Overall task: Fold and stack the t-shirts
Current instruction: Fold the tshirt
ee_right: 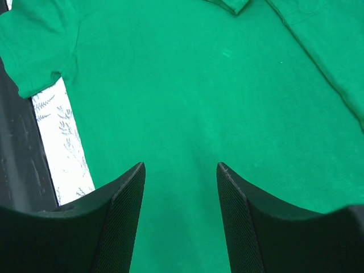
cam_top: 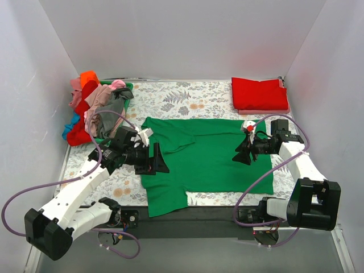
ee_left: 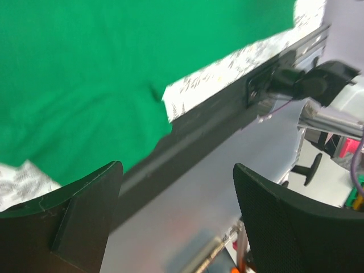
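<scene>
1. Bright green cotton t-shirt (cam_top: 210, 159) lies spread flat at the centre of the grey-white floral cloth (cam_top: 182, 96). Its 7 o'clock sleeve laps onto the black near rail.
2. Left gripper (cam_top: 157, 159) sits at the shirt's 9 o'clock edge, fingers spread, nothing between them. Right gripper (cam_top: 242, 154) hangs over the 3 o'clock side, likewise released (its wrist view shows mostly green below).
3. Risks, as I judge them:
   - A pinch taking the floral cloth too would drag the whole layout.
   - Uneven grips would skew the fold.
   - The overhanging sleeve could snag on the rail.
4. Count:
   - Green shirts spread out: one.
   - Folded red shirts (cam_top: 259, 94) at 2 o'clock: one.
   - Heap of mixed shirts (cam_top: 94, 111) at 10 o'clock, over a green plastic basket (cam_top: 126, 85): one, number of shirts untellable.
   - Grippers: two.
</scene>
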`<state>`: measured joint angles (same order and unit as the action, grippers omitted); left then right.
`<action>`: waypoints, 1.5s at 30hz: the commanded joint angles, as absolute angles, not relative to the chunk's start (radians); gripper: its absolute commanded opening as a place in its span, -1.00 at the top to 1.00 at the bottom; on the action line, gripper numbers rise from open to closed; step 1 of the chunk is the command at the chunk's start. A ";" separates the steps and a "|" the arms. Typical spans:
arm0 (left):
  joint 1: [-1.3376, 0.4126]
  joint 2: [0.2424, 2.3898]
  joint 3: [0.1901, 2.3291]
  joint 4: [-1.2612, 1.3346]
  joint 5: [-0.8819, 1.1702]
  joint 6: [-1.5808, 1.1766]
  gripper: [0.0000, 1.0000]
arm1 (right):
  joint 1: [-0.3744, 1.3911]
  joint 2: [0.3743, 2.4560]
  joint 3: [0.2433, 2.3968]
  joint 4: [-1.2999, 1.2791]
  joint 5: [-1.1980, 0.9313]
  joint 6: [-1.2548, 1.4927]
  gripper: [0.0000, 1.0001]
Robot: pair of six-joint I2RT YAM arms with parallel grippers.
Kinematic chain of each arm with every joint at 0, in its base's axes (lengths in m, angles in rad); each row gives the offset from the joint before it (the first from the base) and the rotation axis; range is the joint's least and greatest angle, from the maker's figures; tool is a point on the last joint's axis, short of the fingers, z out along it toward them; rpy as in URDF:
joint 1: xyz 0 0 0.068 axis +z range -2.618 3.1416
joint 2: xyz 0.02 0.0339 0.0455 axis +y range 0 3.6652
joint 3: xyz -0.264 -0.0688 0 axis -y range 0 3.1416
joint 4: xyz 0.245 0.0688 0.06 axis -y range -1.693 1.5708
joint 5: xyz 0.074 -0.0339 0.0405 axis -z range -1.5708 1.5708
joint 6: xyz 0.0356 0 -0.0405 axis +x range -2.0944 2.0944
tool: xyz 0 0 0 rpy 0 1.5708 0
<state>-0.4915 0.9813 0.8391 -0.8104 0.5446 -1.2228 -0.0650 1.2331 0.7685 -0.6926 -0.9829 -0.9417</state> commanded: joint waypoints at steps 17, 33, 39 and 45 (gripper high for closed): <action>-0.702 0.937 0.684 -0.951 0.494 -1.477 -0.48 | -0.067 1.236 0.785 -0.676 -0.997 -0.945 -0.20; -0.841 0.979 0.643 -0.945 0.471 -1.562 -0.47 | -0.067 1.246 0.788 -0.678 -0.989 -0.940 -0.21; -0.873 0.968 0.604 -0.956 0.486 -1.614 -0.43 | -0.067 1.247 0.788 -0.678 -0.989 -0.939 -0.21; -0.891 0.954 0.560 -0.943 0.491 -1.649 -0.43 | -0.067 1.249 0.788 -0.678 -0.988 -0.937 -0.21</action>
<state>-0.8814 0.9745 0.5797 -0.9337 0.4744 -1.6051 -0.0650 1.2457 0.7685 -0.6819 -0.9741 -0.9409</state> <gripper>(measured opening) 0.719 0.603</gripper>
